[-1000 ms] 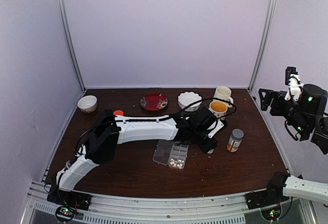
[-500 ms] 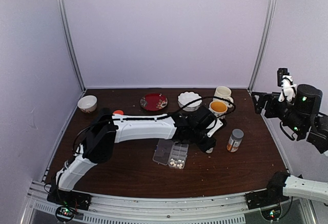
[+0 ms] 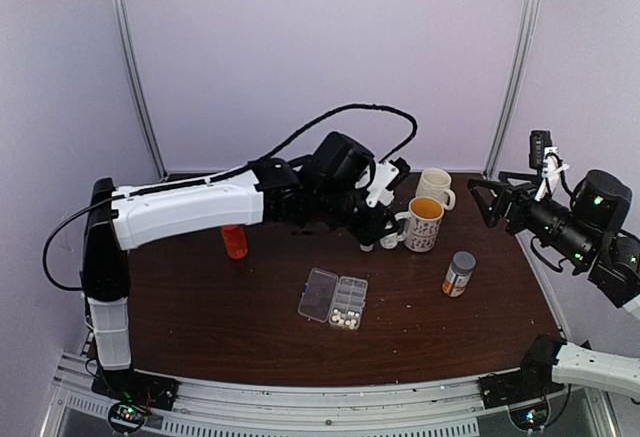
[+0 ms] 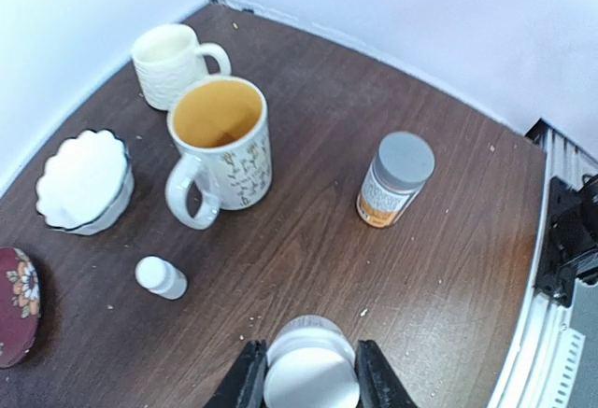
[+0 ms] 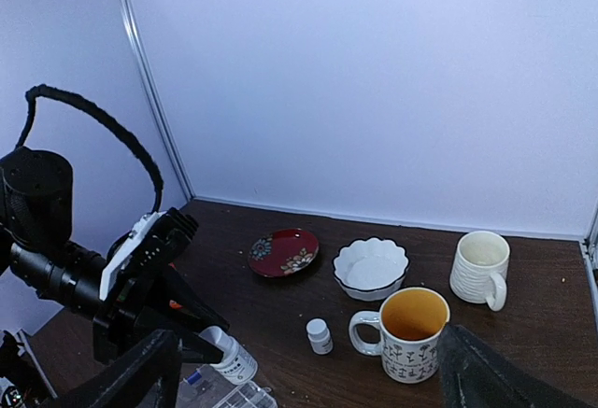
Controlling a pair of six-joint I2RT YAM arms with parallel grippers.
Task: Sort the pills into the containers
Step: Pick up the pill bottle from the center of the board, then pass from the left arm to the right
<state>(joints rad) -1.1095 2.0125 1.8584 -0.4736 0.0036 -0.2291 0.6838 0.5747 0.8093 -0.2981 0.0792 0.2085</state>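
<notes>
The clear pill box (image 3: 335, 299) lies open on the table, with a few cream pills (image 3: 348, 319) in its near cells; its corner also shows in the right wrist view (image 5: 241, 398). My left gripper (image 4: 309, 348) hangs raised above the table, left of the yellow-lined mug (image 3: 423, 222), shut on a white-capped bottle (image 4: 311, 385). That bottle, labelled, also shows tilted in the right wrist view (image 5: 227, 357). My right gripper (image 3: 483, 203) is held high at the right, open and empty, pointing left, nearly level.
A grey-capped bottle (image 3: 459, 273) stands right of the box, an orange bottle (image 3: 233, 241) to the left. A small white bottle (image 4: 161, 277), a cream mug (image 4: 173, 63), a scalloped white bowl (image 4: 84, 179) and a red plate (image 5: 284, 251) are at the back.
The left arm has risen from low over the table beside the box to well above it, carrying the white bottle. The right gripper has swung left a little.
</notes>
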